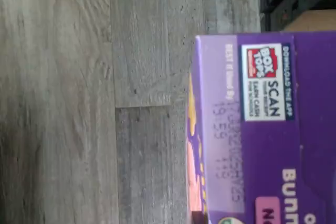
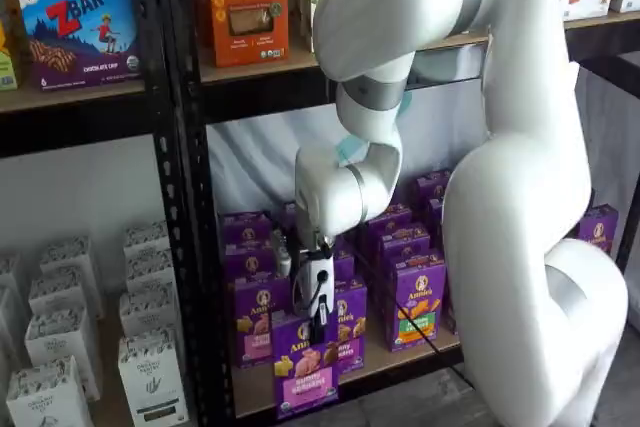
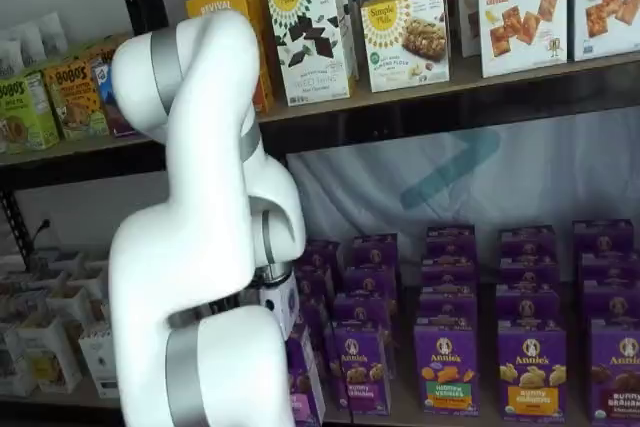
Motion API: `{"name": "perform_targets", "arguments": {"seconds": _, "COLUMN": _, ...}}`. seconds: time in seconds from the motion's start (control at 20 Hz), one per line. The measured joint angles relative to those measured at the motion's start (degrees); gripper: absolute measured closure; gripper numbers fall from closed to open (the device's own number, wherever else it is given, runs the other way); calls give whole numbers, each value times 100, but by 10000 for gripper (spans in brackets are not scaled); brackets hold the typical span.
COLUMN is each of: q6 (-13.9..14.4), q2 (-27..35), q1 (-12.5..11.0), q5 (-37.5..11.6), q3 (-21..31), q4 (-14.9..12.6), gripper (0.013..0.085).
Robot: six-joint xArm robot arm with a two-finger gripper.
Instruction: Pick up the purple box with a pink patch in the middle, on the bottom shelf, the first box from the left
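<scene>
The purple box point(image 2: 305, 371) with a pink band on its front hangs just ahead of the front edge of the bottom shelf point(image 2: 246, 393). My gripper point(image 2: 318, 327) comes down on its top and is shut on it. In the wrist view the box's purple top point(image 1: 262, 129) with a Box Tops label fills one side, with grey floor beneath it. In a shelf view the box point(image 3: 300, 377) is mostly hidden behind my white arm, and the gripper shows only partly there.
Several other purple Annie's cartons point(image 2: 415, 297) stand in rows on the bottom shelf point(image 3: 420, 417). A black perforated upright point(image 2: 185, 197) stands close beside the held box. White cartons point(image 2: 150, 367) fill the neighbouring bay. Grey plank floor point(image 1: 79, 103) lies below.
</scene>
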Motion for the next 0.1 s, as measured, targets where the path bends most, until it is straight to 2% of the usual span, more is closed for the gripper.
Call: {"name": "perform_targets", "arguments": {"seconds": 0.1, "q6": -92, "q2": -37, "q1": -2, "q5": 54, "q3": 22, "q4": 97, "gripper": 690}}
